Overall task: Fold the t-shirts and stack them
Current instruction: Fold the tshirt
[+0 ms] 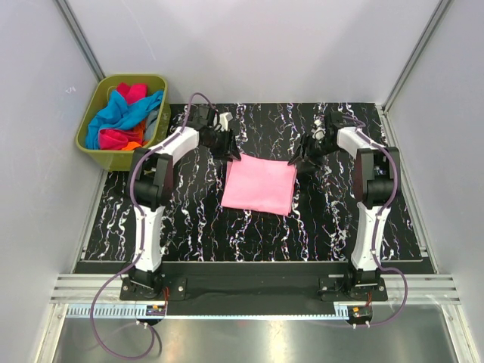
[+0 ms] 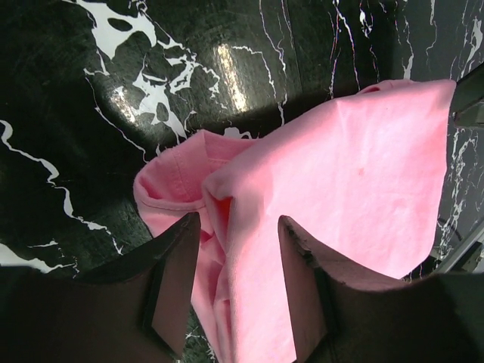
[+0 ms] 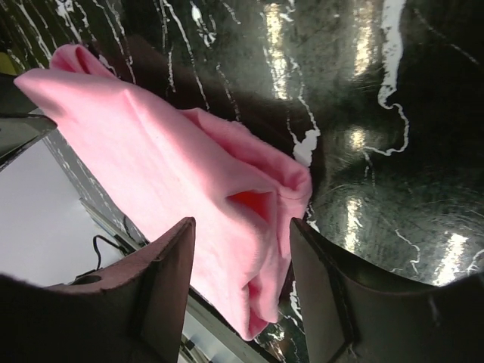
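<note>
A light pink t-shirt (image 1: 259, 185) lies folded into a rough rectangle in the middle of the black marbled table (image 1: 189, 219). My left gripper (image 1: 231, 151) hangs over the shirt's far left corner. In the left wrist view its jaws stand open (image 2: 238, 219) with loose folds of the pink cloth (image 2: 363, 181) between them, not clamped. My right gripper (image 1: 297, 162) is at the far right corner. It is open too (image 3: 242, 223), straddling the bunched edge of the pink cloth (image 3: 151, 144) with a gap on each side.
An olive-green bin (image 1: 113, 159) stands off the table's far left corner, holding several more t-shirts (image 1: 125, 117) in blue, magenta and orange. White walls close in the left, right and back. Both arm bases sit at the near edge.
</note>
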Available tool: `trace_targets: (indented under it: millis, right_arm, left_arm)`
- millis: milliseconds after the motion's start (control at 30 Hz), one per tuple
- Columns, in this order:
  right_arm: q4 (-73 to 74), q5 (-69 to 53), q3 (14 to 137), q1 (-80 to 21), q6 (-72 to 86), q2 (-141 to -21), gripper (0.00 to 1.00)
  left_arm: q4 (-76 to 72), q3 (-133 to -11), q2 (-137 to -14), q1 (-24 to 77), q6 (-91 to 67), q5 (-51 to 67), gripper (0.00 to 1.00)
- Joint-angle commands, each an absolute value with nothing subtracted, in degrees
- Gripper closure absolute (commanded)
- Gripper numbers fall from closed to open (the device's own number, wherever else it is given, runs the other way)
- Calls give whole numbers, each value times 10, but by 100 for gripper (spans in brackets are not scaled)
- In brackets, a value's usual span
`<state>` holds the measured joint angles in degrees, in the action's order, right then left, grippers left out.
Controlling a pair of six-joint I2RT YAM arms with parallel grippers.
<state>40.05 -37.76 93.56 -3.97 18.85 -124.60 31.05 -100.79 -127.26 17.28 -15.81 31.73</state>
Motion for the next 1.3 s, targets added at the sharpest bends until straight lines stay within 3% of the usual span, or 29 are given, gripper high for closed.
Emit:
trace_targets:
  millis: [0, 167, 267, 300, 333, 367, 400, 600, 633, 667, 700, 767, 800, 900, 933, 1033, 1133, 1167, 1267]
  right_arm:
    - [389, -361, 960, -37, 173, -1248, 41]
    - [388, -355, 968, -38, 170, -1261, 44]
    - [388, -372, 992, -40, 174, -1282, 52]
    - [388, -380, 1007, -40, 178, -1288, 70]
    - [388, -388, 1015, -40, 180, -1298, 84]
    - [389, -374, 1020, -40, 191, -1299, 96]
    - [388, -348, 1020, -40, 199, -1297, 100]
    - [386, -318, 1038, -38, 223, -1314, 100]
    - [388, -318, 1038, -37, 224, -1317, 94]
    - [393, -313, 1040, -38, 223, -1318, 81]
    - [397, -303, 1041, -37, 223, -1310, 66]
    - [420, -253, 1042, -38, 209, -1294, 46]
    - [430, -231, 1044, -37, 202, -1284, 36]
    - [468, -190, 1051, -41, 168, -1236, 34]
    - [469, -217, 1044, -43, 165, -1221, 35]
    - [412, -342, 965, -54, 206, -1152, 37]
    - [216, -459, 834, -88, 349, -1102, 42]
    - [114, -478, 810, -99, 419, -1105, 45]
    - [5, -526, 773, -140, 493, -1153, 55]
  left_arm:
    - [294, -1035, -1276, 174, -145, 309, 51]
    - [288, -1047, -1300, 173, -151, 311, 59]
    - [287, -1058, -1313, 173, -154, 317, 76]
    - [286, -1060, -1314, 171, -154, 313, 83]
    - [287, -1061, -1314, 170, -155, 309, 100]
    - [287, -1058, -1310, 166, -160, 302, 100]
    - [287, -1052, -1305, 159, -165, 282, 100]
    - [279, -1021, -1283, 144, -175, 248, 100]
    - [280, -1017, -1281, 145, -172, 245, 96]
    - [282, -1014, -1275, 144, -171, 239, 82]
    - [283, -1009, -1269, 144, -170, 222, 74]
    - [283, -992, -1236, 145, -159, 208, 72]
    - [284, -986, -1223, 144, -158, 197, 65]
    - [291, -970, -1159, 145, -155, 192, 48]
    - [291, -958, -1141, 145, -159, 202, 48]
    - [279, -924, -1092, 158, -195, 271, 56]
    - [200, -841, -1065, 189, -250, 335, 63]
    - [126, -813, -1063, 195, -293, 351, 65]
    - [-29, -720, -1070, 203, -375, 397, 74]
